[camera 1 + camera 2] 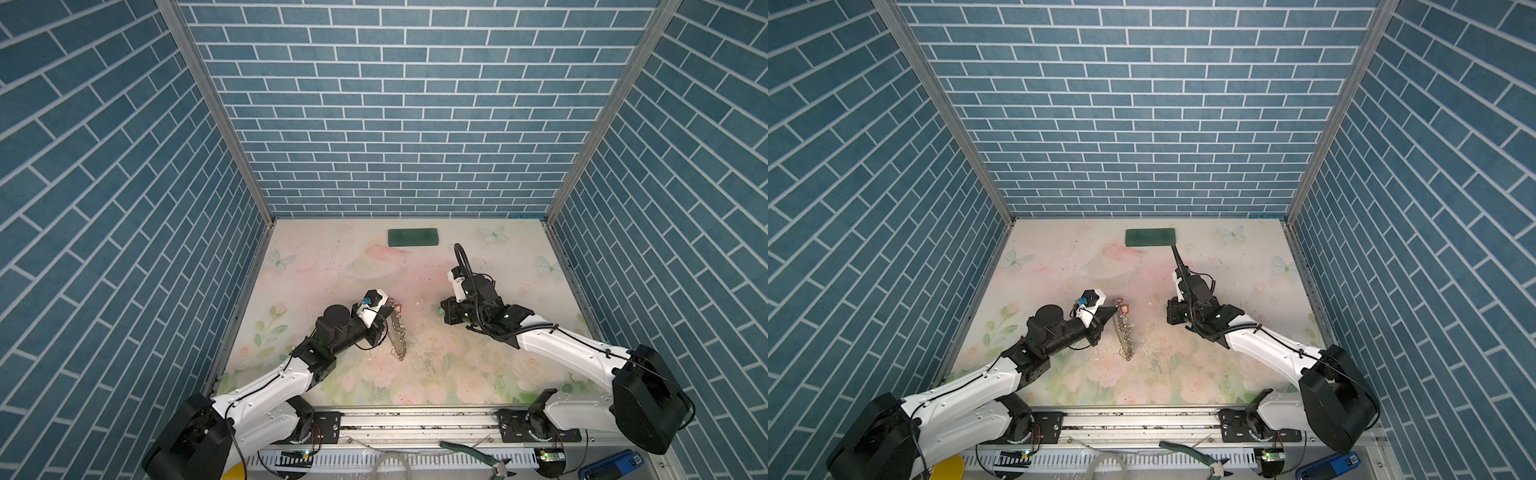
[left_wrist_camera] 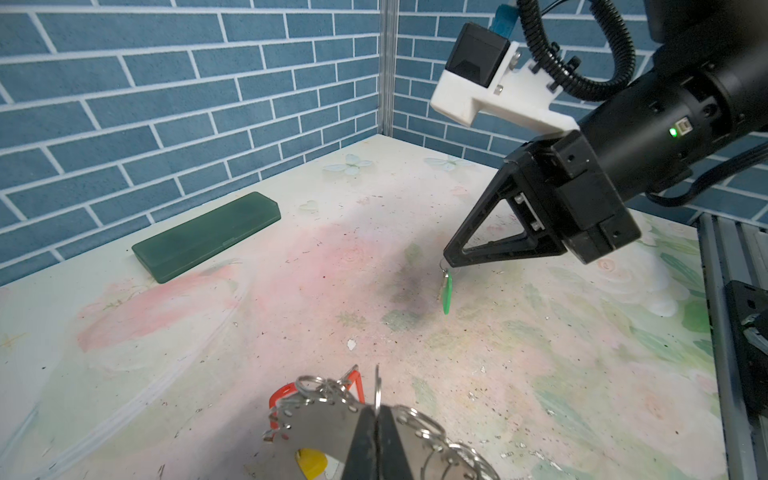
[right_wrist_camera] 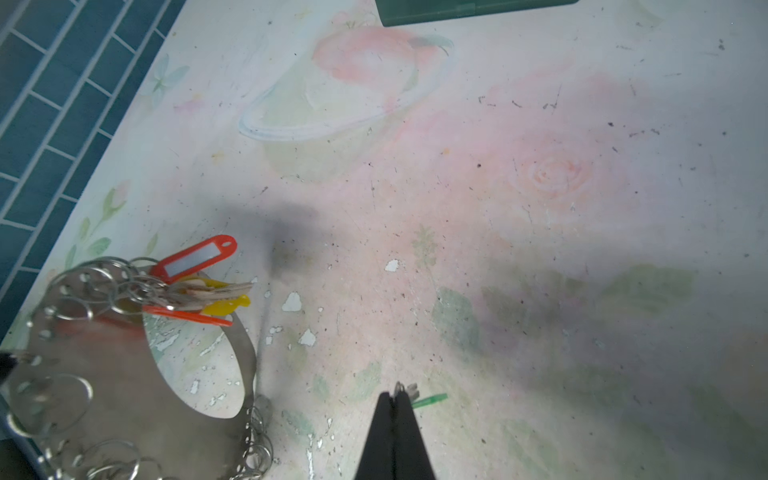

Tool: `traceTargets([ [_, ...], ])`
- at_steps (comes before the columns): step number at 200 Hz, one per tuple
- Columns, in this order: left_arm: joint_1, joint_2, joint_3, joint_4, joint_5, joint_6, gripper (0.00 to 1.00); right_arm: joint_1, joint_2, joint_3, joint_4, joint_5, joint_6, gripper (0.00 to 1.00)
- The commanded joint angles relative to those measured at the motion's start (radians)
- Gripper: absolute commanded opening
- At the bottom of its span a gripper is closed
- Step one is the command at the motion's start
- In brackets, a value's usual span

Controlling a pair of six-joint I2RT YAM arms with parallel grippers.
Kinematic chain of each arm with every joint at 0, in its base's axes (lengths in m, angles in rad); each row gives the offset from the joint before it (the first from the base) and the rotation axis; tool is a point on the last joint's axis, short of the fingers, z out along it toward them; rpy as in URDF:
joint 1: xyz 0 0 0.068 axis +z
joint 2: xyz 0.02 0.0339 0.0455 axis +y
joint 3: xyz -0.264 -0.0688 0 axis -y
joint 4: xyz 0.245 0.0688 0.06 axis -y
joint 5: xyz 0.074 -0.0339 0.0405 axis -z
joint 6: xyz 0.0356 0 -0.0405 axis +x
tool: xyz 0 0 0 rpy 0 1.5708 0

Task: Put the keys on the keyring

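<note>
Pinching keyring (image 2: 316, 424), left jaws, right jaws pinching key (image 2: 447, 293)

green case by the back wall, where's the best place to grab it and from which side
Likely mid-length, across its narrow width, coming straight down from above. The green case lies flat on the table, long and low, its long sides parallel to the back wall. Jaws would straddle the front and rear long edges, if they open wide enough.
</note>
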Motion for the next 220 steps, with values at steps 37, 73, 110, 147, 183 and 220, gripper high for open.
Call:
traceTargets([
  [37, -0.007, -0.002, 0.030, 0.035, 0.024, 0.000, 0.00, 0.017, 0.070, -0.014, 0.055, -0.054, -0.023, 0.00],
  [73, -0.007, 0.000, 0.030, 0.033, 0.019, 0.003, 0.00, 0.043, 0.134, -0.011, 0.045, -0.004, -0.049, 0.00],
  [110, -0.006, 0.002, 0.030, 0.032, 0.017, 0.006, 0.00, 0.088, 0.139, -0.053, -0.002, 0.049, -0.068, 0.00],
  [147, -0.007, 0.006, 0.030, 0.032, 0.015, 0.006, 0.00, 0.127, 0.099, -0.125, -0.047, 0.084, -0.048, 0.00],
  [183, -0.006, 0.011, 0.031, 0.033, 0.016, 0.006, 0.00, 0.159, 0.056, -0.186, -0.045, 0.099, -0.002, 0.00],
  [220, -0.006, 0.012, 0.031, 0.033, 0.014, 0.007, 0.00, 0.193, 0.069, -0.202, -0.035, 0.130, 0.015, 0.00],
])
